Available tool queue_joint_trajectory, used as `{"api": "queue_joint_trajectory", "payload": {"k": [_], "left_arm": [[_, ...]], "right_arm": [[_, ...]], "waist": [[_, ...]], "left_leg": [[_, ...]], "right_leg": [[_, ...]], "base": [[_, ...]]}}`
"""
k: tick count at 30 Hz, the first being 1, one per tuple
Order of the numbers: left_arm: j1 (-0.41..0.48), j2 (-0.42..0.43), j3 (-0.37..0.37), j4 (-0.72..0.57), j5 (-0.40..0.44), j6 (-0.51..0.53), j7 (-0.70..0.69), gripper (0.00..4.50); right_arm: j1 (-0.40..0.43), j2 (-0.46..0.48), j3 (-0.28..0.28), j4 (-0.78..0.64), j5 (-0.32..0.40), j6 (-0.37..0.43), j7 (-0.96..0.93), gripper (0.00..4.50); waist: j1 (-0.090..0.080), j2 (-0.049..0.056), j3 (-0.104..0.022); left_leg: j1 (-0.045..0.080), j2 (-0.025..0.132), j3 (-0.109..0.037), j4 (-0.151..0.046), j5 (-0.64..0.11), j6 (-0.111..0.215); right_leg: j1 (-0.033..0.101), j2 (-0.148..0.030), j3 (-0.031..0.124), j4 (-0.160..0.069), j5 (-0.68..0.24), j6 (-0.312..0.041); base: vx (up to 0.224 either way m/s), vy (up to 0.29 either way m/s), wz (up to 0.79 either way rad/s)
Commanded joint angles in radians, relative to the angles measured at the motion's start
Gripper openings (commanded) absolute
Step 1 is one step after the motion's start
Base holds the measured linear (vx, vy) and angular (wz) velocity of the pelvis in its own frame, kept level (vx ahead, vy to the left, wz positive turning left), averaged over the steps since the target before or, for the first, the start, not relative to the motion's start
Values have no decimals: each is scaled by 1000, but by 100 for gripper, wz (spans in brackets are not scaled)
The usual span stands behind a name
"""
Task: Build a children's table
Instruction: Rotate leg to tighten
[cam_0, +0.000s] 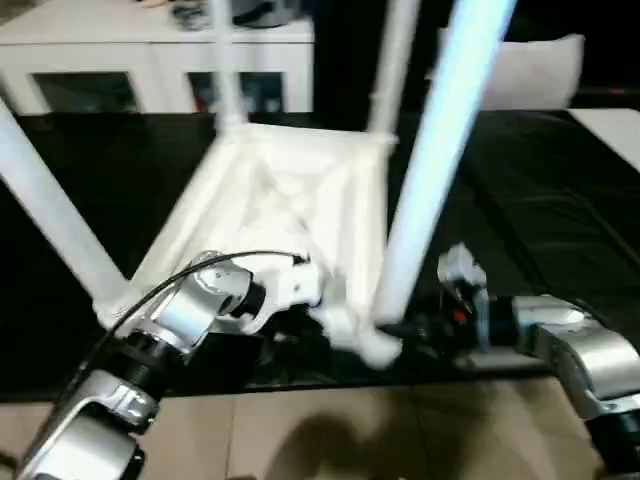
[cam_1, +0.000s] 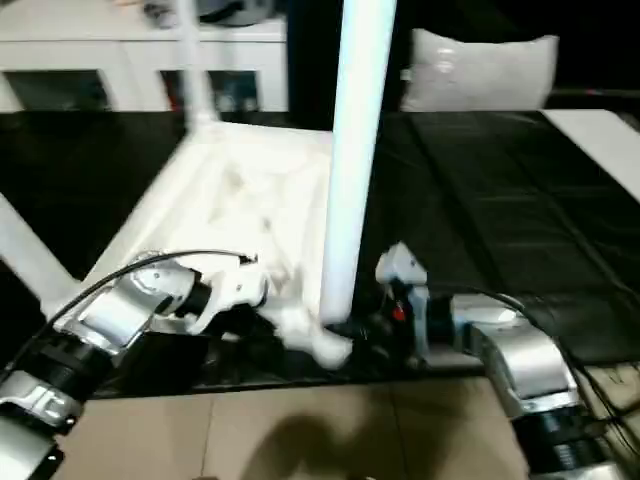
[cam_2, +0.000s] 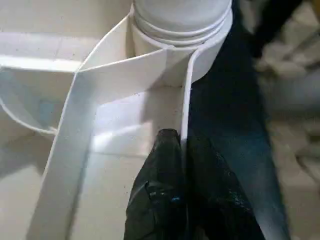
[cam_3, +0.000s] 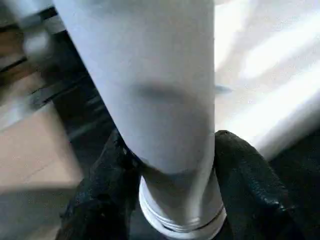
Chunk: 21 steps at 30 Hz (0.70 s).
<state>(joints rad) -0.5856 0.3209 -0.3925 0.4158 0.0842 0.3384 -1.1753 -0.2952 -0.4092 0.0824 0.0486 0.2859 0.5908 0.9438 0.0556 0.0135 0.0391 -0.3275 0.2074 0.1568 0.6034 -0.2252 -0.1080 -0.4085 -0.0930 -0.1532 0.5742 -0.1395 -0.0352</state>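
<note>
We see the white plastic rectangular tabletop lying underside up on the large black-covered work table, its ribbed underside facing us and its near edge close to that table's front edge. Long tapered white round legs stand up out of the round corner sockets: one at the near right corner, one at the near left corner, and two at the far corners.

Our left gripper is pinched tight on the tabletop's thin side wall, one black finger inside the wall and the other outside, just beside the near right corner socket, which holds the threaded end of a leg.

Our right gripper clasps the near right leg low down, just above its socket, a black finger pressed against each side of the white shaft.

Beyond the tabletop, past the work table's far edge, stands a white cabinet with glass doors. A white cushion-like thing lies beyond the work table's far edge, to the right.
</note>
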Motion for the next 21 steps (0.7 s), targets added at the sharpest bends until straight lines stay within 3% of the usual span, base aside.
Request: {"api": "queue_joint_trajectory", "payload": {"k": [1,3,4,7,8,9,11,14,15,17,21], "left_arm": [[11,-96,10,-73,-56,58,61,0],[6,-145,27,-60,-51,100,129,0],[6,-145,27,-60,-51,100,129,0],[-36,-255,64,7,-10,134,332,0],[-39,-262,63,11,-3,133,349,0],[-43,-271,55,19,4,126,358,0],[-46,-283,52,22,7,127,369,0],[-41,-283,60,-2,3,146,369,0],[-35,-270,65,-16,-3,140,356,0],[-27,-243,61,-17,-6,100,327,0],[-20,-200,40,-10,1,34,270,0]], "right_arm": [[-32,90,14,38,-21,60,-163,198],[-44,145,-6,65,-40,78,-270,196],[-44,145,-6,65,-40,78,-270,196],[-62,238,-22,110,-92,1,-430,196],[-63,242,-18,112,-103,-20,-437,196],[-64,253,-23,117,-102,-31,-448,196],[-64,268,-30,118,-100,-37,-458,263],[-55,275,-49,92,-85,-19,-453,283],[-49,263,-59,81,-73,-21,-439,298],[-47,226,-67,77,-59,-38,-396,317],[-44,156,-53,71,-41,-53,-293,351]], "waist": [[2,-22,-56],[-26,-19,-55],[-29,-18,-56],[-45,-15,-59],[-44,-12,-61],[-43,-18,-61],[-41,-16,-62],[-34,-15,-64],[-31,-10,-65],[-25,-9,-68],[-11,-9,-68]], "left_leg": [[-25,-1,4,-64,-156,39],[-26,-10,3,-56,-175,48],[-25,-11,2,-55,-177,54],[-25,-6,1,-57,-168,71],[-26,0,-3,-61,-160,76],[-27,2,-3,-64,-152,84],[-28,3,-3,-66,-133,92],[-27,9,-2,-68,-90,107],[-30,10,-3,-68,-71,111],[-31,13,-3,-68,-41,122],[-28,14,0,-68,-41,135]], "right_leg": [[65,-54,32,-109,-574,20],[62,-52,18,-122,-613,43],[61,-51,16,-124,-614,46],[60,-48,11,-129,-573,30],[64,-51,13,-124,-539,19],[65,-52,19,-121,-515,9],[67,-56,27,-111,-482,-14],[69,-57,40,-94,-408,-57],[73,-58,43,-89,-379,-71],[75,-59,48,-78,-321,-93],[76,-59,52,-75,-302,-113]], "base": [[0,0,0],[0,0,0],[0,0,0],[0,0,0],[0,0,0],[0,0,0],[0,0,0],[0,0,0],[0,0,0],[0,0,0],[0,0,0]]}}
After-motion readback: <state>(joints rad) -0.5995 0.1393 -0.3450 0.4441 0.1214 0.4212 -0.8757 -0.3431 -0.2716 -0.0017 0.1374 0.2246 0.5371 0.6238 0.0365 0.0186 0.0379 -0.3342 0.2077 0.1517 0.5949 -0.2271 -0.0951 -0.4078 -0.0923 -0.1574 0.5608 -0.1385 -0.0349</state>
